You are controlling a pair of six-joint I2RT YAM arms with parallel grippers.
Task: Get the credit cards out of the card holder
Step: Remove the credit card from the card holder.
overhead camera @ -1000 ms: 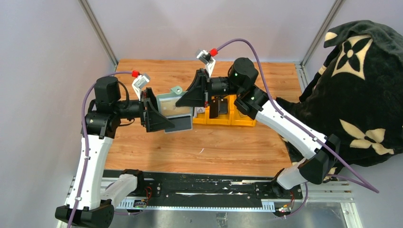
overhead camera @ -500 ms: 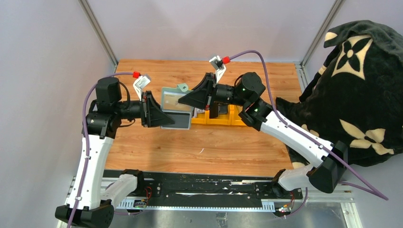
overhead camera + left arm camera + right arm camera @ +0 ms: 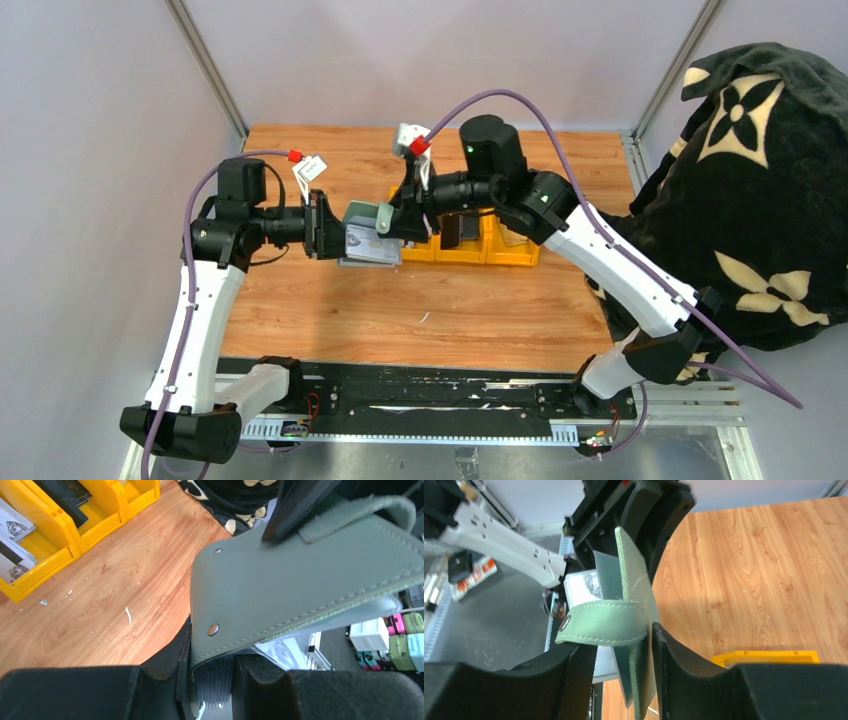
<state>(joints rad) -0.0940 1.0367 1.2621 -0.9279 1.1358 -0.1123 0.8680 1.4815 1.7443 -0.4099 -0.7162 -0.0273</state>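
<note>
The card holder (image 3: 300, 575) is a pale sage-green wallet held in the air over the table's middle, its snap strap (image 3: 599, 622) hanging loose. My left gripper (image 3: 212, 677) is shut on its accordion end, where the pocket folds show between the fingers. My right gripper (image 3: 624, 680) stands open astride the holder's opposite edge (image 3: 631, 580), with a gap on one side. A silver-grey credit card (image 3: 583, 587) peeks from the pockets. In the top view the left gripper (image 3: 337, 232) and the right gripper (image 3: 398, 222) face each other across the holder (image 3: 368, 243).
A yellow three-compartment bin (image 3: 510, 255) sits just behind the right gripper, with a black card (image 3: 65, 495) and silver cards (image 3: 12, 530) in it. A black and cream blanket (image 3: 760, 200) lies off the table's right edge. Grey walls close in the left and back.
My left gripper has shut on the holder. The right gripper, shut on it a second ago, has opened and swung round to the holder's right edge. The holder has turned and sunk slightly.
</note>
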